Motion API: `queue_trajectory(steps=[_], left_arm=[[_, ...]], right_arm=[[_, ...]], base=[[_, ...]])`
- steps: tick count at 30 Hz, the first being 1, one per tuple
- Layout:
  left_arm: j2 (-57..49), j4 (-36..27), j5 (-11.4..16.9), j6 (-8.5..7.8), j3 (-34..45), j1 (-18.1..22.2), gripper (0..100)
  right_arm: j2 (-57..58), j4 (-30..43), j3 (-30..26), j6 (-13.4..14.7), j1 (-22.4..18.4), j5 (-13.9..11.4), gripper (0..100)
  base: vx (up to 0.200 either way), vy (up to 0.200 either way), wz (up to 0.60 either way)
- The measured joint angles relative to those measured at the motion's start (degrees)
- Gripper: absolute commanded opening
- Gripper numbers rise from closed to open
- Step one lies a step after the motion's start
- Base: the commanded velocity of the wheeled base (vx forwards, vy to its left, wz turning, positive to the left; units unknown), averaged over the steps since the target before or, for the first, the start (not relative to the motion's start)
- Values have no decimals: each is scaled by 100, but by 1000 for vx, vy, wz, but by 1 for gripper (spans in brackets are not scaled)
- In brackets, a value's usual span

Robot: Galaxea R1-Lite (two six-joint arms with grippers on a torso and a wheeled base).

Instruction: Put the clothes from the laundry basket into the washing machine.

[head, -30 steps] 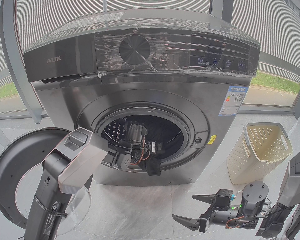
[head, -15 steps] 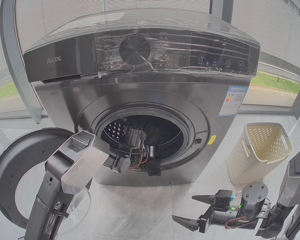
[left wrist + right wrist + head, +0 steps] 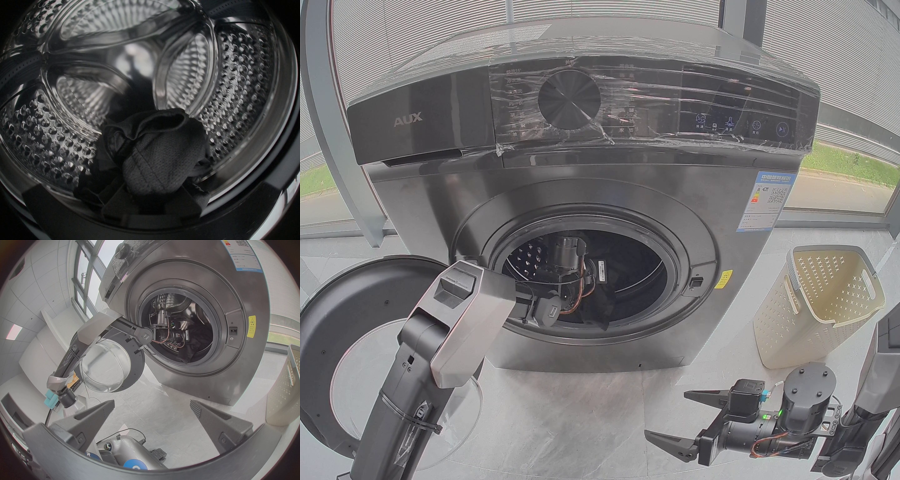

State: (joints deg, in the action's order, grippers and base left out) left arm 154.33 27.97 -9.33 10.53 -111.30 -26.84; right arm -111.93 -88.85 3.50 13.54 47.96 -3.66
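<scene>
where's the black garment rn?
The black garment is bunched low in the washing machine's drum, just inside the door opening; in the head view, it's at the opening's lower middle, by the left arm's wrist.

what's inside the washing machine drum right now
A bunched dark garment is low in the perforated steel drum, beside the left arm's wrist. Anything under the garment is covered.

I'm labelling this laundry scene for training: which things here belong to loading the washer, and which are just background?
Part of the job: washing machine, its open door, the drum, the dark garment inside it, the cream laundry basket on the floor beside the machine.
Just around: energy label, plastic film over the control panel, window frame behind.
</scene>
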Motion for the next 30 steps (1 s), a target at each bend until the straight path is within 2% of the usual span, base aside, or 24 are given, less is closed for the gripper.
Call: queue_trajectory(steps=[7, 8, 15, 19, 23, 30], left_arm=[[210, 235, -82, 2, -300, 185, 0], [221, 238, -82, 6, -306, 201, 100], [126, 104, -63, 262, -311, 166, 100], [-152, -82, 46, 318, 28, 83, 100], [-538, -284, 165, 290, 653, -49, 100], [-1139, -422, 347, 16, 2010, -199, 100]], right_arm=[[-30, 0, 2, 0, -2, 0, 100], [-35, 0, 2, -2, -2, 0, 100], [-59, 2, 2, 0, -9, -1, 100], [-59, 0, 2, 0, -9, 0, 100], [-59, 0, 2, 0, -9, 0, 100], [-63, 0, 2, -2, -2, -1, 100]], base=[[0, 0, 0], [0, 0, 0], [0, 0, 0], [0, 0, 0], [0, 0, 0], [0, 0, 0]])
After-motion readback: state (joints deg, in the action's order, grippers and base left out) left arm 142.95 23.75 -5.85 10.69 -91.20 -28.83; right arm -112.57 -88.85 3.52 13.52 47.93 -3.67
